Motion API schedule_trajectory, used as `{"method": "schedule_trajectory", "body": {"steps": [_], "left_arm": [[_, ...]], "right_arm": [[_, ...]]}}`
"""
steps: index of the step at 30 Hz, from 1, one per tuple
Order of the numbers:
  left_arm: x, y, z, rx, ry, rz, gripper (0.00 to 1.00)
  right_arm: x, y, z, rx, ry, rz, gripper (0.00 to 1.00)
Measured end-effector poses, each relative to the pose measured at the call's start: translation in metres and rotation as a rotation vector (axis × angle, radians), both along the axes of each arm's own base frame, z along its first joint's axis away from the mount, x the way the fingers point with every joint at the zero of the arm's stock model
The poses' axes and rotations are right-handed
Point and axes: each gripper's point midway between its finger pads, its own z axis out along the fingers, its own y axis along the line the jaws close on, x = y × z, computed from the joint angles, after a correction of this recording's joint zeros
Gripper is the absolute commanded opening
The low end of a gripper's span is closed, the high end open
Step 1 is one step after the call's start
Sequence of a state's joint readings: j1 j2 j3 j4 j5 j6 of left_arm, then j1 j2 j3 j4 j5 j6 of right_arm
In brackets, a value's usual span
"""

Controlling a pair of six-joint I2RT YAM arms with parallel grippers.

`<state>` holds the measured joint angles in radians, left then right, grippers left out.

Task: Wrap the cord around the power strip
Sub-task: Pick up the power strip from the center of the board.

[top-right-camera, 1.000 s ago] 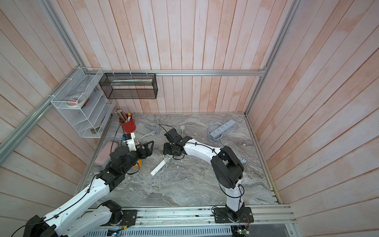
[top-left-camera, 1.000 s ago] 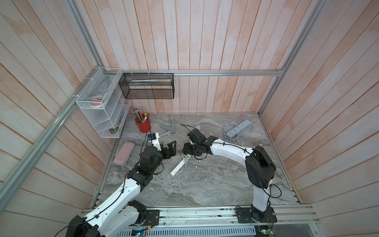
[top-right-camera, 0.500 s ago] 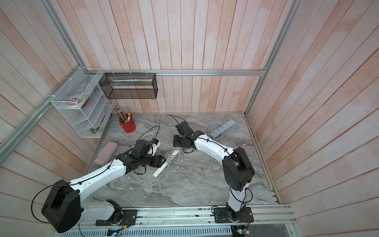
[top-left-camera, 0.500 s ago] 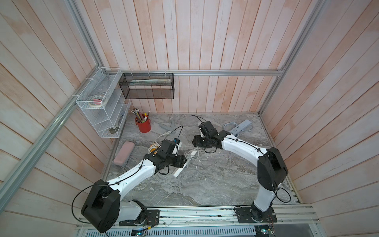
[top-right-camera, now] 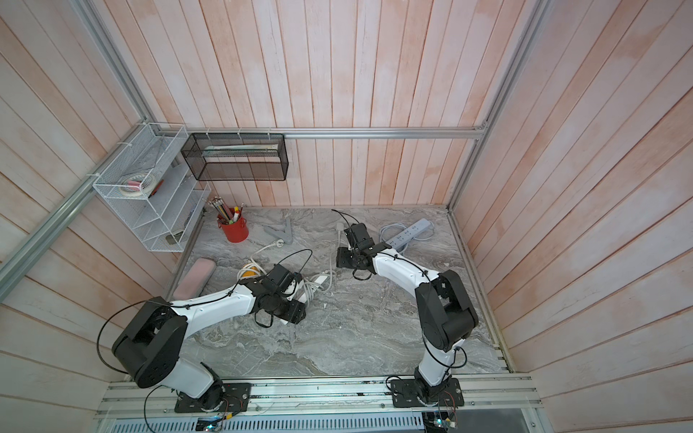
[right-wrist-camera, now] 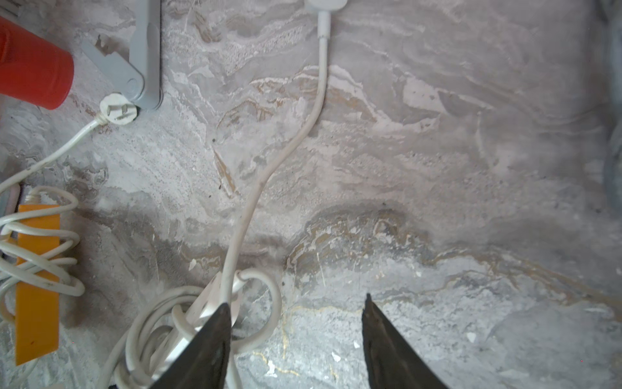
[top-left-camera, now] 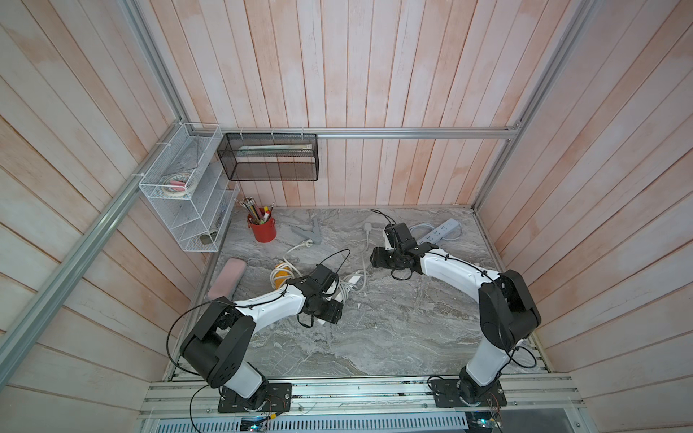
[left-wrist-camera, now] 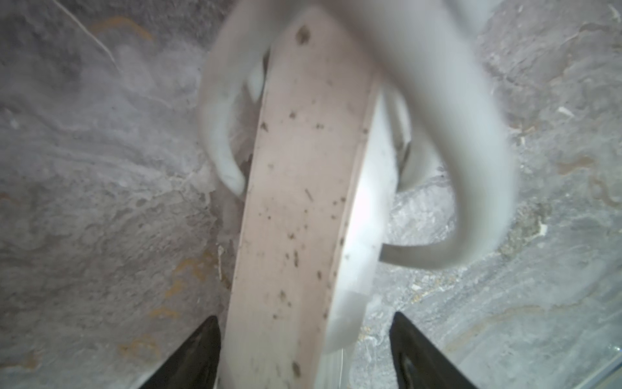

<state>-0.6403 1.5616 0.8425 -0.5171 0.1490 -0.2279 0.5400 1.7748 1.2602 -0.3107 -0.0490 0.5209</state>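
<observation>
The left gripper (left-wrist-camera: 304, 323) straddles the long white plastic power strip (left-wrist-camera: 303, 202): jaws wide, strip btwn the 2 black fingers (left-wrist-camera: 198, 360), nearly touching 1, a clear gap at the other. Can't tell if it's actually pinched. A thick white cord (left-wrist-camera: 484, 168) loops round the strip just past the fingertips, all blurred. The right gripper (right-wrist-camera: 298, 303) hangs over the grey marble tabletop (right-wrist-camera: 437, 168), jaws wide, nothing btwn them. The strip's far end and several loose coils lie just outside 1 of its fingers (right-wrist-camera: 208, 350). From there the cord's free length runs away ahead of the fingertips to a flat white plug (right-wrist-camera: 324, 3). Farther out on that same side lies an orange power strip w/ thin white cord (right-wrist-camera: 37, 286). In both top views the 2 grippers are well apart.
</observation>
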Motion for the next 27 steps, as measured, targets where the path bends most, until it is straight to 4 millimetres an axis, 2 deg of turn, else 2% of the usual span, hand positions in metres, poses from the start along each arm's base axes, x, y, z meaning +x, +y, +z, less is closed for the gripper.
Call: {"method": "schedule_trajectory", "body": {"steps": [6,10,14,16,18,20,22,25,27], "left_arm": [[0.002,0.001,-0.002,0.05,-0.05,-0.017,0.63],[0.004,0.009,-0.008,0.1,-0.08,-0.002,0.53],[0.006,0.013,-0.009,0.12,-0.101,0.008,0.49],[0.007,0.014,-0.01,0.121,-0.108,0.006,0.47],[0.007,0.014,-0.01,0.122,-0.113,0.008,0.47],[0.007,0.015,-0.01,0.122,-0.119,0.009,0.45],[0.007,0.015,-0.009,0.119,-0.123,0.01,0.45],[0.007,0.016,-0.008,0.118,-0.127,0.011,0.44],[0.008,0.016,-0.007,0.116,-0.13,0.011,0.44]], "right_arm": [[0.031,0.01,-0.004,-0.056,-0.05,0.036,0.59],[0.044,-0.017,-0.003,-0.24,-0.172,0.071,0.56],[0.029,-0.049,-0.014,-0.399,-0.284,0.22,0.63],[0.012,-0.055,-0.026,-0.479,-0.347,0.389,0.67],[0.001,-0.051,-0.037,-0.54,-0.407,0.559,0.68],[-0.001,-0.042,-0.042,-0.565,-0.454,0.693,0.66],[0.012,-0.03,-0.036,-0.569,-0.528,0.795,0.66],[0.044,-0.016,-0.016,-0.585,-0.661,0.875,0.66],[0.057,-0.007,-0.007,-0.59,-0.733,0.921,0.65]]}}
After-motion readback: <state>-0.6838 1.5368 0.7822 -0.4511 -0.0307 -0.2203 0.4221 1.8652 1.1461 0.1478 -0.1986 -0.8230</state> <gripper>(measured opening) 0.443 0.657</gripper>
